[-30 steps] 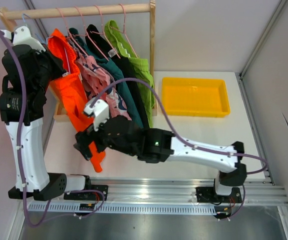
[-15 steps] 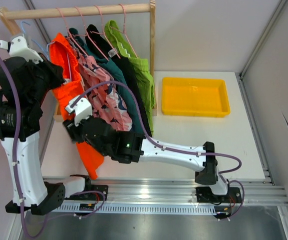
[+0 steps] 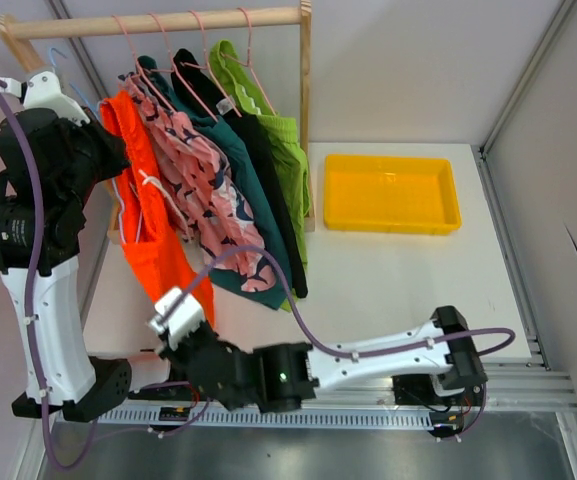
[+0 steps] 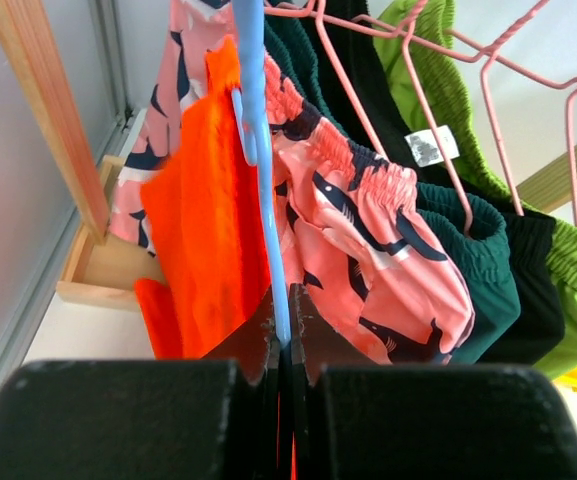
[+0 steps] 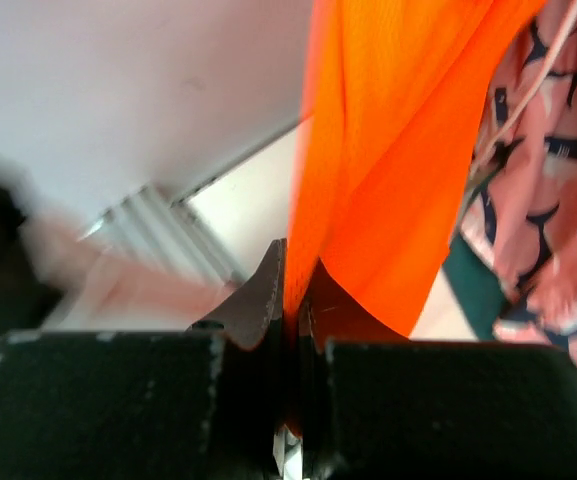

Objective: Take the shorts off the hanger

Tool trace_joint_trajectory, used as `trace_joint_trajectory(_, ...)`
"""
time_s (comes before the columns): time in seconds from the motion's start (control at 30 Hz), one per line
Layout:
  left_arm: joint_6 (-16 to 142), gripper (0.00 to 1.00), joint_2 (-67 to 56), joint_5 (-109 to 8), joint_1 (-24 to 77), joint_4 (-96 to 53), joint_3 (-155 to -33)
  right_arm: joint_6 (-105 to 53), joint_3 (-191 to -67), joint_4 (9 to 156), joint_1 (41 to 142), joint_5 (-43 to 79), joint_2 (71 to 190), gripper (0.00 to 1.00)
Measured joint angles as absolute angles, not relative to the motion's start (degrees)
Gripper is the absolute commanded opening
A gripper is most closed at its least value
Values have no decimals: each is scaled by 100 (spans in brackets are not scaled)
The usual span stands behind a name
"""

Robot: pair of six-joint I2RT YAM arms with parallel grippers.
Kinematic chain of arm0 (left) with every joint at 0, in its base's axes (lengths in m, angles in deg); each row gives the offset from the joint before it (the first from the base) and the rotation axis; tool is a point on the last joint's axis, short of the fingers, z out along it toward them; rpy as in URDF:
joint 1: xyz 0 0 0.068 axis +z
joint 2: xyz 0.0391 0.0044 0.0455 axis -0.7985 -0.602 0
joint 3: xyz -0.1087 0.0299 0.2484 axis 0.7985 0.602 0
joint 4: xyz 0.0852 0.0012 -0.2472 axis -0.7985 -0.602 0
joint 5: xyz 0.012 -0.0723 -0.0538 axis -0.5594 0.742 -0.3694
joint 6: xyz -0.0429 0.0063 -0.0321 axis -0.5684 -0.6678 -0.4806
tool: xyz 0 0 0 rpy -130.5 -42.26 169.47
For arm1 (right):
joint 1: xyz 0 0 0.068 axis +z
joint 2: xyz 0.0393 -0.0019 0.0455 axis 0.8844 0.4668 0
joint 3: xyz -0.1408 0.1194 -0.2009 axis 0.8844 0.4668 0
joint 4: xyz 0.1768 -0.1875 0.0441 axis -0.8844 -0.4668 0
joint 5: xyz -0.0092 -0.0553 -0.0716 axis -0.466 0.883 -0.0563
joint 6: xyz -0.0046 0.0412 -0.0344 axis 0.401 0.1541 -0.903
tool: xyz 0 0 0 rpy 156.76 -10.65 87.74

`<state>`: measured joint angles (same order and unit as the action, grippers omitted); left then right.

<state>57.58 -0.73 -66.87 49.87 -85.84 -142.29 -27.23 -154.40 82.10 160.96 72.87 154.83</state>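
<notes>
From above, five shorts are seen on hangers [image 3: 158, 40] under a wooden rail [image 3: 158, 21]: the orange shorts [image 3: 153, 235] on a blue hanger at the left, then, on pink wire hangers, the pink shorts [image 3: 203, 180], the teal shorts [image 3: 250, 205], the black shorts [image 3: 268, 170] and the lime green shorts [image 3: 286, 150]. The left gripper [image 3: 108, 152] is held high at the waistband of the orange shorts. The right gripper [image 3: 190, 335] is placed low, at their bottom hem, near the front edge of the table [image 3: 398, 270]. A yellow tray [image 3: 391, 225] lies well apart at the right.

In the left wrist view, the left gripper's jaws are pressed together on a blue hanger [image 4: 268, 240], with no gap visible. The orange shorts are draped just left of that hanger, with the pink shorts touching them on the right.

In the right wrist view, the right gripper's jaws are pinched tight on the lower edge of the orange shorts, whose fabric is drawn upward out of the fingers. The pink and teal shorts are seen behind at the right.
</notes>
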Motion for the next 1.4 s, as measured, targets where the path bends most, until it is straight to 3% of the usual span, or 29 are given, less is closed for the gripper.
trace_joint_trajectory(0.13, 5752, 0, -178, -6733, 4965, -8875, -14432, -2609, -15014, 8228, 16601, 7785, 15057, 0)
trace_joint_trajectory(0.33, 5684, 0, 187, -6510, 4961, -8689, -13955, -2620, -14891, 8359, 16319, 7855, 14950, 0)
trace_joint_trajectory(0.57, 5264, 0, 1842, -6123, 4963, -8416, -11953, -2696, -15818, 8086, 14863, 6858, 15424, 0)
trace_joint_trajectory(0.77, 4799, 0, 2686, -5867, 4961, -8938, -11547, -2771, -16443, 7683, 13774, 6436, 15826, 0)
trace_joint_trajectory(1.17, 4038, 0, 2192, -4779, 4961, -10029, -12646, -2229, -13967, 7738, 14133, 6439, 14845, 0)
trace_joint_trajectory(1.4, 4064, 0, 1774, -4720, 4961, -10407, -14340, -1811, -12612, 7441, 15296, 7466, 12838, 0)
